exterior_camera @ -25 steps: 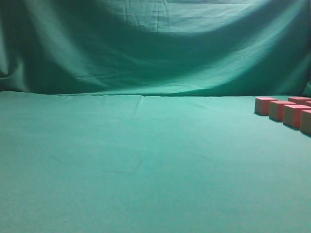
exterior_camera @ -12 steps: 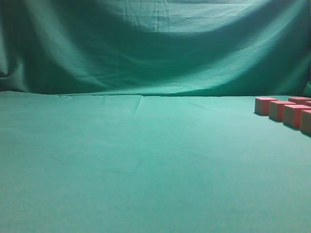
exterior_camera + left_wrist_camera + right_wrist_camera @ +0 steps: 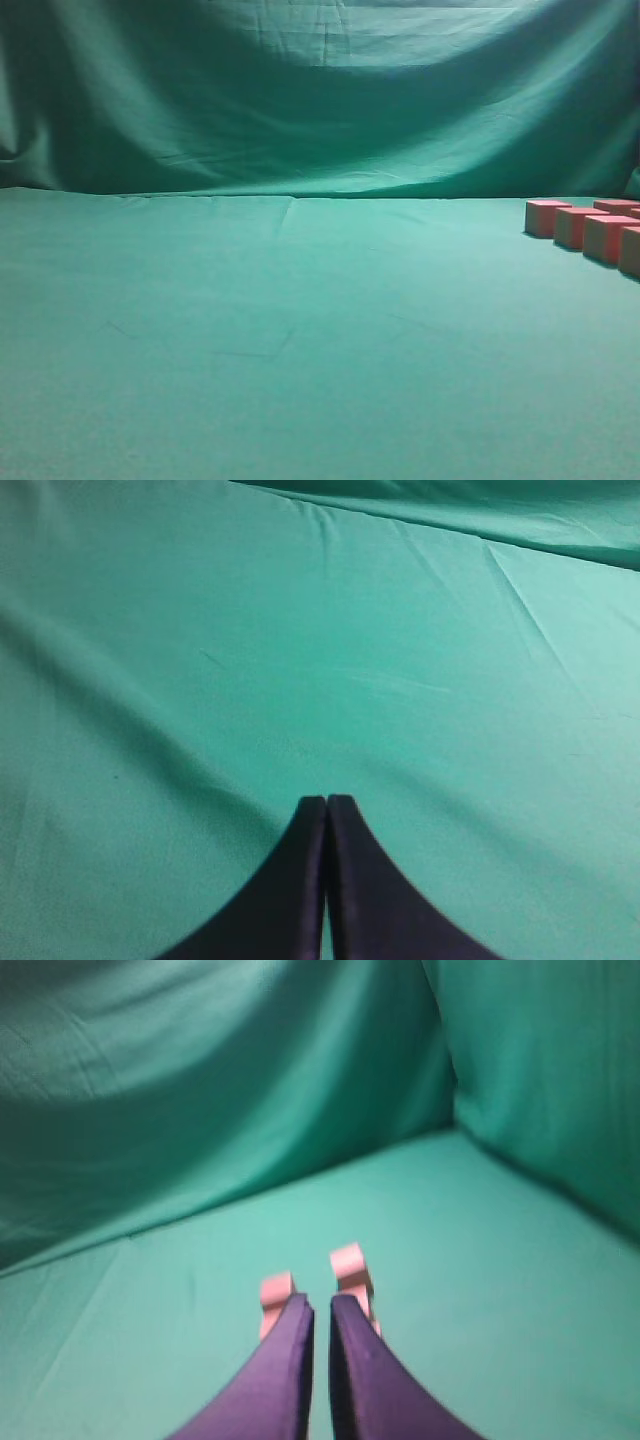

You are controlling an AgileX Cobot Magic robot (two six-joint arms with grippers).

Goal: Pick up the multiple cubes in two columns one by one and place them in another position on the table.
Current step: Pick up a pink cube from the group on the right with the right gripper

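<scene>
Several pinkish-red cubes (image 3: 547, 216) with tan sides stand in two columns at the far right of the green table (image 3: 300, 330), partly cut off by the frame edge. In the right wrist view the far ends of both columns (image 3: 349, 1263) peek out past my right gripper (image 3: 321, 1302). Its dark jaws stand almost together with only a thin slit and nothing between them, above the cubes and apart from them. My left gripper (image 3: 326, 800) is shut and empty over bare green cloth (image 3: 300, 630). Neither arm shows in the exterior view.
A draped, wrinkled green backdrop (image 3: 320, 100) rises behind the table. In the right wrist view the same cloth forms a wall (image 3: 540, 1070) to the right of the cubes. Light creases run across the tabletop.
</scene>
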